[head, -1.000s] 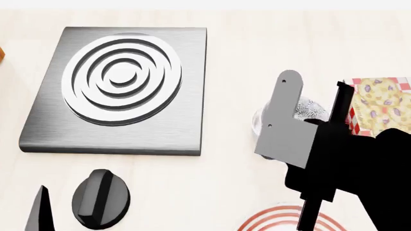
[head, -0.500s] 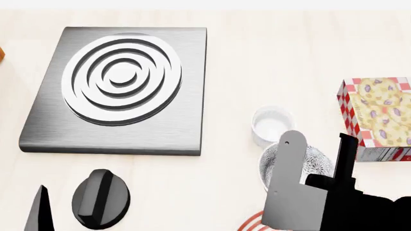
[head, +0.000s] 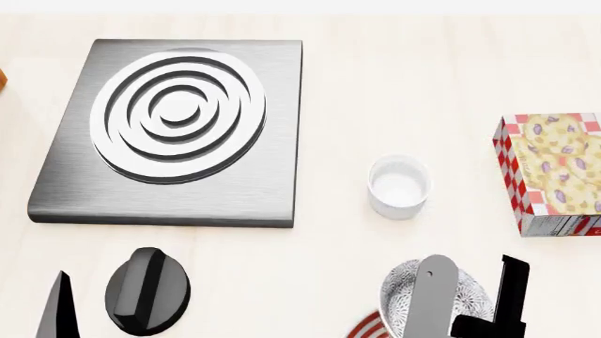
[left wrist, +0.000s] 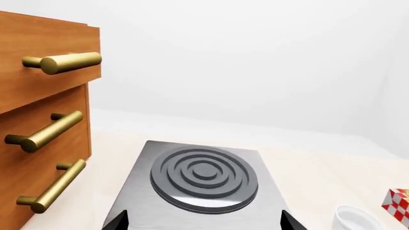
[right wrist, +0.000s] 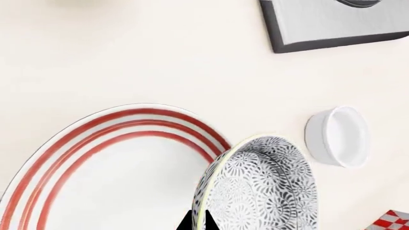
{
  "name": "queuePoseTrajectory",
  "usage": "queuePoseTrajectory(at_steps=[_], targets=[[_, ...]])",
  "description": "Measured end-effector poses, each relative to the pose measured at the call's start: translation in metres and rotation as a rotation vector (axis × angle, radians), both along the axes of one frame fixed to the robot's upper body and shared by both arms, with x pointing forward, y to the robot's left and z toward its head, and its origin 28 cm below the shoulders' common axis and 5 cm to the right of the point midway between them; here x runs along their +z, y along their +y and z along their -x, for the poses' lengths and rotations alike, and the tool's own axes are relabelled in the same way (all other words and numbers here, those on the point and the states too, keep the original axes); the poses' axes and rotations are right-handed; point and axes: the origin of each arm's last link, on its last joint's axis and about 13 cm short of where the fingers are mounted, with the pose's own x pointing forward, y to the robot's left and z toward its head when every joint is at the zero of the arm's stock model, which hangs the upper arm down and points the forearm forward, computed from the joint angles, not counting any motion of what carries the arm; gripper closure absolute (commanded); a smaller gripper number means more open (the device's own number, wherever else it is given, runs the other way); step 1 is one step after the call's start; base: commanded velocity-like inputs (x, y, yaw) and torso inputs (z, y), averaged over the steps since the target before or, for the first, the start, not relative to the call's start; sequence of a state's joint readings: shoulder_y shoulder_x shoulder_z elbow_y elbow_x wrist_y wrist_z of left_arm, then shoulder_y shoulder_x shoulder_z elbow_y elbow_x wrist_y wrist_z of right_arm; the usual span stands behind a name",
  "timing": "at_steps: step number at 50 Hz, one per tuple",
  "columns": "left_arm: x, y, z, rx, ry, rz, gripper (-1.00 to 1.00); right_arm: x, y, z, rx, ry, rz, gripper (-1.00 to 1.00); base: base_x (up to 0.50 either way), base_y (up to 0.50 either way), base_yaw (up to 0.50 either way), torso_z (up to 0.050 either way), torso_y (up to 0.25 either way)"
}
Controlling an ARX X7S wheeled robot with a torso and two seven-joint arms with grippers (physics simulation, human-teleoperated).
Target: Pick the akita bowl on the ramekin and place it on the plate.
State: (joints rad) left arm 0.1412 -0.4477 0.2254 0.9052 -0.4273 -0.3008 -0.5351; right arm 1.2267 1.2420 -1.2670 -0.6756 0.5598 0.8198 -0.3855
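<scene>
The right gripper (head: 469,299) fingers clamp the akita bowl (head: 437,296) rim, carrying it over the plate (right wrist: 115,167) for placement; the ramekin (head: 398,186) stands empty.

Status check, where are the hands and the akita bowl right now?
Right hand shut on the akita bowl, carried off the ramekin, over the plate rim. Left hand idle near the stove plate, state unclear. Nothing in the way.

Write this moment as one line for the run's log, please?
right pincer: shut on akita bowl | bowl: off ramekin, at plate edge, unreleased | left pincer: idle near stove plate
</scene>
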Motion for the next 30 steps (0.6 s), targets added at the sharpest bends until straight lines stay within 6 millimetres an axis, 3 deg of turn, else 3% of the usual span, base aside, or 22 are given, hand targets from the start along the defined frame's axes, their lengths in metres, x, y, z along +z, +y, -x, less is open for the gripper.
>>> queuePoseTrajectory(at_steps=[30], targets=[[0.000,0.000,0.001,-0.001,0.000,-0.001,-1.00,-0.028,-0.002,0.011,0.001,0.051,-0.023,1.00,0.00,0.00,0.00,0.000,0.000]])
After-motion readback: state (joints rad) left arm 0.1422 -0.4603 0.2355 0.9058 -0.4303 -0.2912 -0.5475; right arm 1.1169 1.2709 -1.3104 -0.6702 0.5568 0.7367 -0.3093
